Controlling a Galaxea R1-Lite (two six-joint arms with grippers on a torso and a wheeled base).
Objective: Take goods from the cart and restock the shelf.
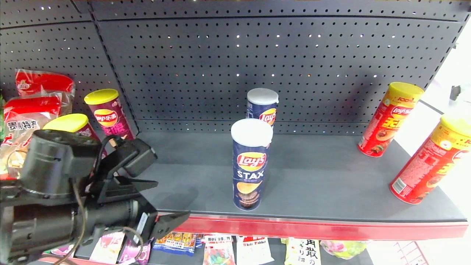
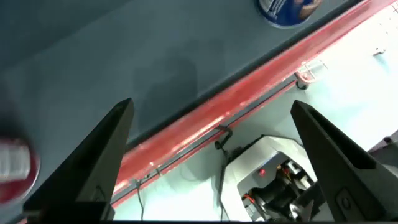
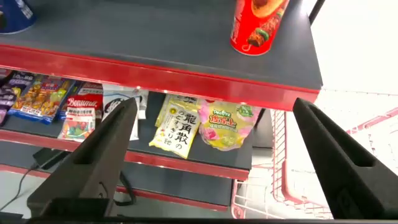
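- Near the red front edge of the grey metal shelf (image 1: 323, 176) stands a tall navy cardboard crisp tube (image 1: 251, 165), white-lidded.
- Probably light, stiff, slick; clasp mid-body.
- Both left gripper (image 1: 173, 197) and right gripper (image 3: 211, 155): fingers spread, empty.

Brand logo on front blue can (image 1: 251, 165)

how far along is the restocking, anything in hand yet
Looks done: two blue cans stand midway on the shelf, two red cans at its right. In hand: nothing; left gripper open and empty at the shelf's front edge, right gripper open and empty, facing the cart. Left: bare shelf between the can groups to fill.
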